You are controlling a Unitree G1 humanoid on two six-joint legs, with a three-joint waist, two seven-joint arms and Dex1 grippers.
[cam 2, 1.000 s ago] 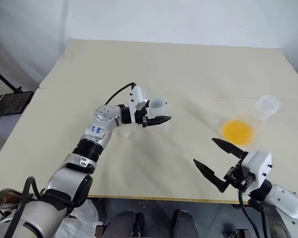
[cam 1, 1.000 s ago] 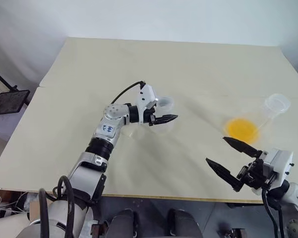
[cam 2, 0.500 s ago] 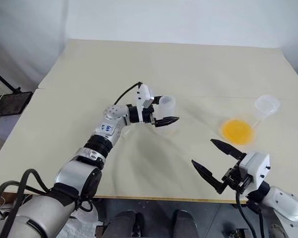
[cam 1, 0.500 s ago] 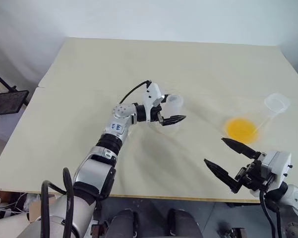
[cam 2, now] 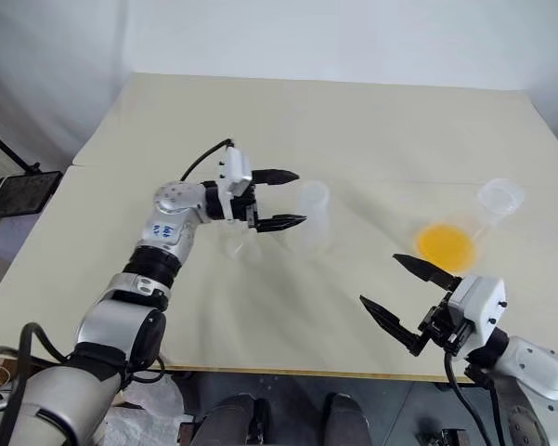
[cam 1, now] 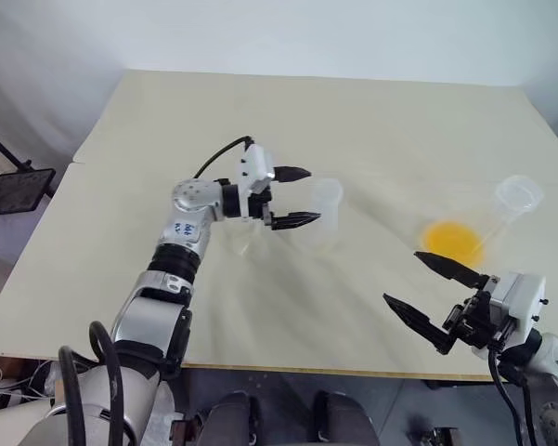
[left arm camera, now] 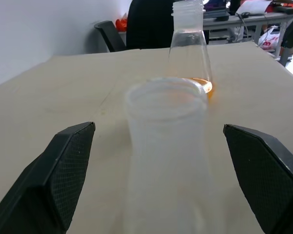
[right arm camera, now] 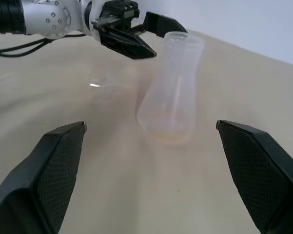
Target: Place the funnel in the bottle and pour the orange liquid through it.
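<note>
Two clear flasks stood upright on your table (cam 1: pixel 167 121). The empty bottle (cam 1: pixel 324 216) was near the middle of the frame in the head views, and the other flask (cam 1: pixel 501 218) stood at the right side, with the orange liquid (cam 1: pixel 453 242) pooled in its wide base.

Your left gripper (cam 1: pixel 293 197) sat just left of the empty bottle's neck, pointing at it. Its two black fingers were spread well apart and held nothing; from the left wrist camera the bottle (left arm camera: pixel 166 161) rose between the fingers with a gap on either side.

A faint clear shape lay on the table under your left wrist, left of the bottle. That looked like the funnel (cam 2: pixel 234 243), though it was too pale for me to be sure of its form. It was not in the bottle's mouth.

Your right gripper (cam 1: pixel 436 297) hung at the lower right of the frame, near the table's front edge, below the flask with the liquid. Its fingers were also wide apart and empty.
</note>
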